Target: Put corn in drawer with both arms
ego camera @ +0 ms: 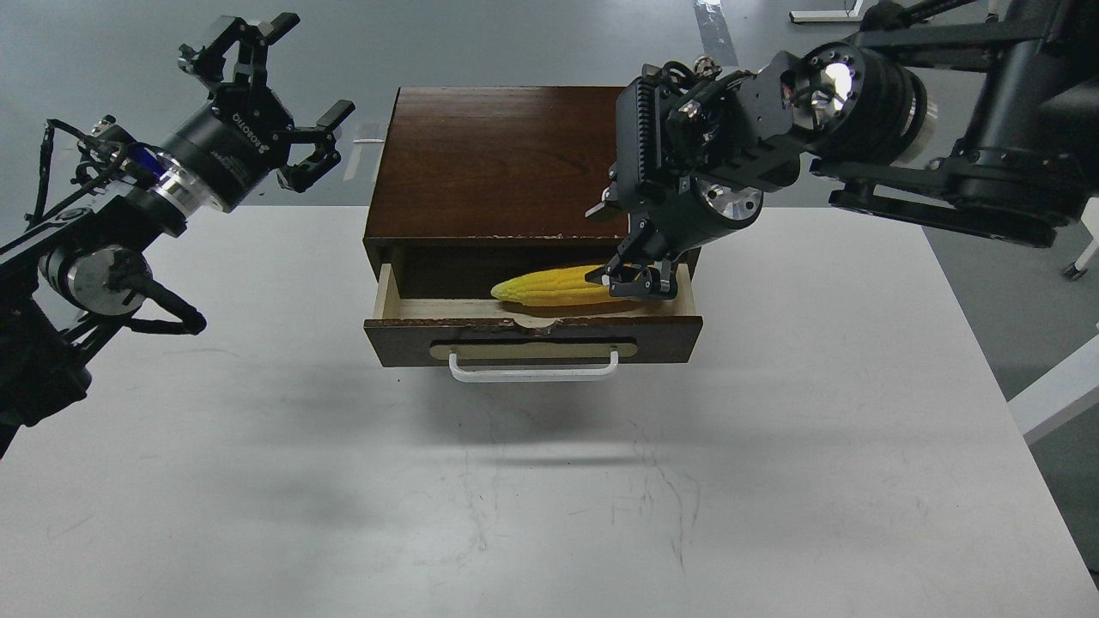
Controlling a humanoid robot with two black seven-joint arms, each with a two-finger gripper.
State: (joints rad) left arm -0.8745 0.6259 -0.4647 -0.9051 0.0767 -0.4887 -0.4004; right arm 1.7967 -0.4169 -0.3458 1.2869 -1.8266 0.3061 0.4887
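- Scuffed white table (549,515) fills the near part of the head view, marked with faint scratches and soft shadows.
- Far left: the left arm comes in from the left edge and rises away from the table; its left gripper (266,103) hangs in the air, well apart from the box, fingers spread wide and holding nothing.
- Centre: a dark brown wooden box (506,159) sits on the table; its drawer (532,330) is pulled out toward the camera, showing a pale wood interior, a chipped top edge and a white bar handle (532,367).
- Inside the drawer: the yellow corn (554,288) lies on its side, pointed end to the left.
- Right: the right arm reaches in from the upper right; its right gripper (637,279) points down into the drawer with its fingers open at the thick right end of the corn.
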